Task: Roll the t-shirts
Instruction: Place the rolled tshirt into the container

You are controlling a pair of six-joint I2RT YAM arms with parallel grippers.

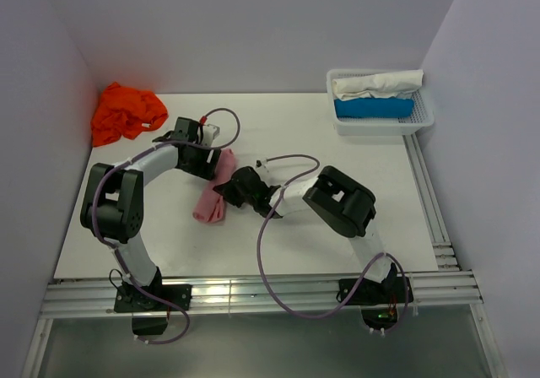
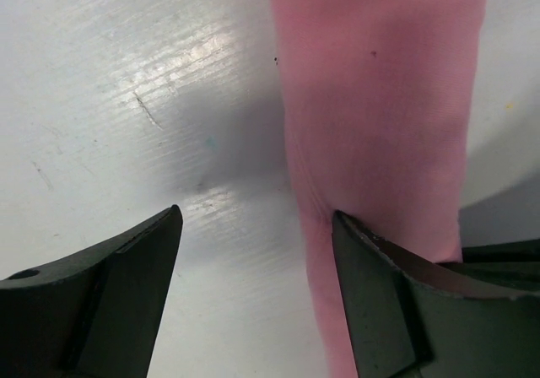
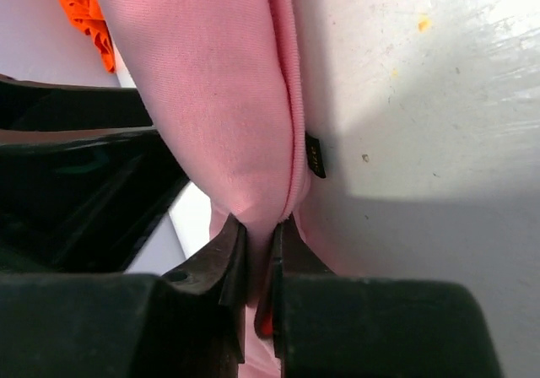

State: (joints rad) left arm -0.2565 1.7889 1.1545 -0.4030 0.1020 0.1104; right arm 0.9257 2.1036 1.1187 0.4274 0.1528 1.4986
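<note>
Caught mid-step on the first of the two rolls.

Found the right gripper (image 3: 260, 234) pinched tight on a fold at the near right edge of the pink t-shirt (image 1: 211, 202), gathered into a narrow bundle. Found the left gripper (image 2: 253, 218) spread wide at the far end of that shirt, with one finger against its side, holding nothing. Judged the next move to be backing the open left gripper away from the shirt. Noted the orange t-shirt (image 1: 126, 112) crumpled well beyond the pink one, far left, not yet started.
</note>
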